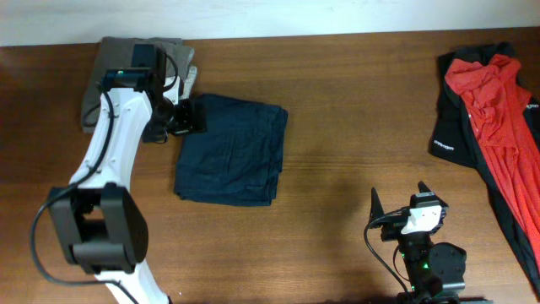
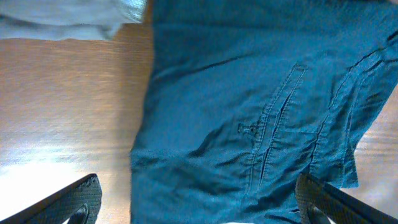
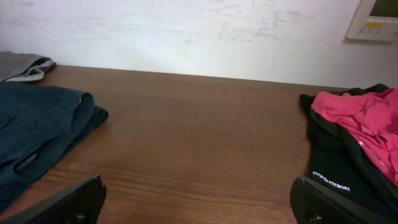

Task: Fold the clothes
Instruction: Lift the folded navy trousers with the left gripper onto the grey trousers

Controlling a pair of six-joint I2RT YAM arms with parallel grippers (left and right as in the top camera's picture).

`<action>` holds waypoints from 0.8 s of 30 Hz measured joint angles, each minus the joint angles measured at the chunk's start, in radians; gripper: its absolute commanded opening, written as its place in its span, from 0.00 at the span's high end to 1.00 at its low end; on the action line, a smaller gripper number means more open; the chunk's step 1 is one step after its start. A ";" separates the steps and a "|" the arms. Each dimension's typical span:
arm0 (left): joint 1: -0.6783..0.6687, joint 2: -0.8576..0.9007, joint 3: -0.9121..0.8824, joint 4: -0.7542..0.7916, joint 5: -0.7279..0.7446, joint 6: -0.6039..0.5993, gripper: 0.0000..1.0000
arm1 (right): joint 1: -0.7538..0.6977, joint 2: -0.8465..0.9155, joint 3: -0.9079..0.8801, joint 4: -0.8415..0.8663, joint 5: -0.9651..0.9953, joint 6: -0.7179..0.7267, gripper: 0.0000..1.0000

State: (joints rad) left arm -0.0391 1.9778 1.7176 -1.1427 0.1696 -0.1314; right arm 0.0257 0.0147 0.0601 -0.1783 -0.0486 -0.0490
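A folded dark navy garment (image 1: 232, 150) lies left of the table's middle. My left gripper (image 1: 194, 116) hovers open over its upper left edge. In the left wrist view the navy garment (image 2: 249, 112) fills the frame between the wide-apart fingers (image 2: 74, 200), with nothing gripped. Olive-grey trousers (image 1: 97, 84) lie at the back left corner, partly under the left arm. A red-and-black top (image 1: 489, 110) lies crumpled at the right edge. My right gripper (image 1: 400, 199) stands open near the front edge, empty, facing bare wood between the navy garment (image 3: 37, 124) and the top (image 3: 354, 137).
The brown wooden table (image 1: 363, 101) ends at a white wall (image 3: 186, 31) at the back. A wall panel (image 3: 376, 18) shows at the upper right of the right wrist view. The grey trousers (image 2: 62, 15) lie just beyond the navy garment.
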 measured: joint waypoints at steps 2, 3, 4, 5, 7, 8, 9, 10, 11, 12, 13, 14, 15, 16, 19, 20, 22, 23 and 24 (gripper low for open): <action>0.004 0.035 0.000 0.005 0.028 0.025 0.02 | 0.000 0.000 0.000 0.000 0.000 0.000 0.01; 0.004 0.052 0.000 0.007 0.038 0.036 0.02 | 0.000 0.000 0.000 0.000 0.000 0.000 0.01; 0.004 0.070 0.000 0.011 0.046 0.045 0.02 | 0.000 0.000 0.000 0.000 0.000 0.000 0.01; 0.004 0.089 0.000 0.015 0.054 0.053 0.02 | 0.000 0.000 0.000 0.000 0.000 0.000 0.01; 0.004 0.122 0.000 0.025 0.064 0.066 0.02 | 0.000 0.000 0.000 0.000 0.000 0.000 0.01; 0.006 0.141 0.000 0.030 0.068 0.075 0.02 | 0.000 0.000 0.000 0.000 0.000 0.000 0.01; 0.010 0.161 0.000 0.034 0.070 0.086 0.02 | 0.000 0.000 0.000 0.000 0.000 0.000 0.01; 0.013 0.180 0.000 0.037 0.071 0.095 0.02 | 0.000 0.000 0.000 0.000 0.000 0.000 0.01; 0.018 0.198 0.000 0.042 0.074 0.105 0.02 | 0.000 0.000 0.000 0.000 0.000 0.000 0.01; 0.023 0.216 0.000 0.047 0.077 0.114 0.02 | 0.000 0.000 0.000 0.000 0.000 0.000 0.01; 0.029 0.230 -0.001 0.052 0.078 0.123 0.02 | 0.000 0.000 0.000 0.000 0.000 0.000 0.01; 0.035 0.243 -0.001 0.058 0.079 0.132 0.02 | 0.000 0.000 0.000 0.000 0.000 0.000 0.01; 0.042 0.254 -0.001 0.064 0.080 0.141 0.02 | 0.000 0.000 0.000 0.000 0.000 0.000 0.01; 0.047 0.258 0.000 0.068 0.089 0.148 0.02 | 0.000 0.000 0.000 0.000 0.000 0.000 0.01; 0.057 0.260 0.000 0.080 0.113 0.186 0.02 | 0.000 -0.001 0.000 0.000 0.000 0.000 0.01; 0.059 0.261 0.000 0.082 0.129 0.200 0.06 | 0.000 -0.001 0.000 0.000 0.000 0.000 0.01; 0.060 0.266 0.003 0.082 0.158 0.222 0.23 | 0.000 -0.001 0.000 0.000 0.000 0.000 0.01; 0.060 0.270 0.003 0.088 0.178 0.230 0.31 | 0.000 -0.001 0.000 0.000 0.000 0.000 0.01; 0.058 0.275 0.006 0.089 0.189 0.238 0.36 | 0.000 -0.001 0.000 0.000 0.000 0.000 0.01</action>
State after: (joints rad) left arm 0.0189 2.2532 1.7233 -1.0538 0.3584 0.1066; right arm 0.0257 0.0135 0.0597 -0.1780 -0.0486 -0.0494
